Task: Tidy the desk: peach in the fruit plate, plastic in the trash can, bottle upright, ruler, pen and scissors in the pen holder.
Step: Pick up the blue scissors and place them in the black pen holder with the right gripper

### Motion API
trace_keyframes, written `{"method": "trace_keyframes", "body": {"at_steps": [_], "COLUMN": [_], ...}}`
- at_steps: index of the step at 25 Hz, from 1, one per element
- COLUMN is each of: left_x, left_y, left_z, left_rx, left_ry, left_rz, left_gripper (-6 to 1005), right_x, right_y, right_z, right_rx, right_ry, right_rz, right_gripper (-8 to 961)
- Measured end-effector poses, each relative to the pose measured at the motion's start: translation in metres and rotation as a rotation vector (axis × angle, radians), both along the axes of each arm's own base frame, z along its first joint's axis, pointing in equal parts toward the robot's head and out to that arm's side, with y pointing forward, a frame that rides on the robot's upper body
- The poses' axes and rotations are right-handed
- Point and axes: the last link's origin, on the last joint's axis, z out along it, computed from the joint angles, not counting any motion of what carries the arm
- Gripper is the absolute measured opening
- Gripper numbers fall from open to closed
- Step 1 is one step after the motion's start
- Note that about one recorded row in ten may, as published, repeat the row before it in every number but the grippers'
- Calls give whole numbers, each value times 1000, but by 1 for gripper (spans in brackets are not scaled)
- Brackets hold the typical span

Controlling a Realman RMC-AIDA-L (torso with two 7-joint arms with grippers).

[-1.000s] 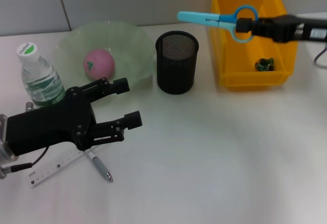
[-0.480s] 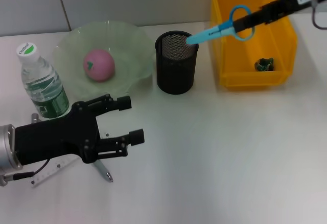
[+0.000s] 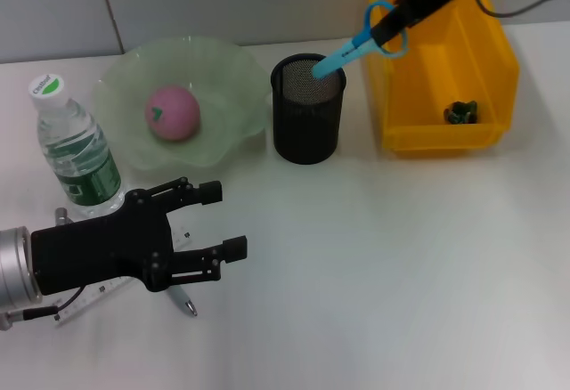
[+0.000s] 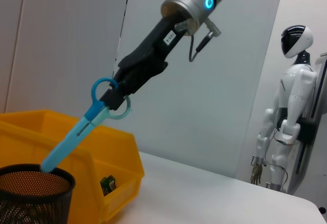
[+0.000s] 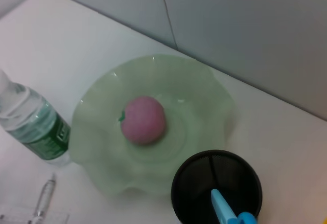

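Done: peach (image 3: 172,112) in fruit plate (image 3: 233,73), plastic (image 3: 460,112) in trash can (image 3: 403,132), bottle (image 3: 75,148) upright. Scissors (image 3: 353,48) clamped in right gripper (image 3: 386,27) fingers, tip entering pen holder (image 3: 307,123). Left gripper (image 3: 207,223) fingers spread, empty, above ruler (image 3: 86,298) and pen (image 3: 181,300) lying on bench (image 3: 383,265).

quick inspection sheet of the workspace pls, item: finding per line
surface: white desk, flat, no spills seen
peach: peach lies in the fruit plate
bottle: bottle upright beside the plate
trash can: yellow trash can holds a small green scrap
scissors: scissors tilted, tip at the pen holder mouth
ruler and pen: ruler and pen lie on the desk, partly under the left hand
clutter: nothing seen
hands: left hand open, low over the ruler; right hand shut on the scissors handles
cables: wire on the right arm
surroundings: white humanoid robot standing behind
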Motion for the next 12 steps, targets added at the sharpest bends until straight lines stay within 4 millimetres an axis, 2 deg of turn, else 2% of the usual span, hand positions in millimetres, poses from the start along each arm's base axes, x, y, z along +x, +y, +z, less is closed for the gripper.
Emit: {"method": "trace_keyframes", "body": {"at_steps": [12], "left_x": [-1], "left_y": [-1], "left_z": [0], "left_rx": [11], "left_ry": [-6], "left_rz": [1], "left_gripper": [860], "right_x": [-18], "right_y": [19], "right_z": [-38], "right_rx": [-20], "right_ry": [-126], "right_rz": [17], "right_gripper": [83]}}
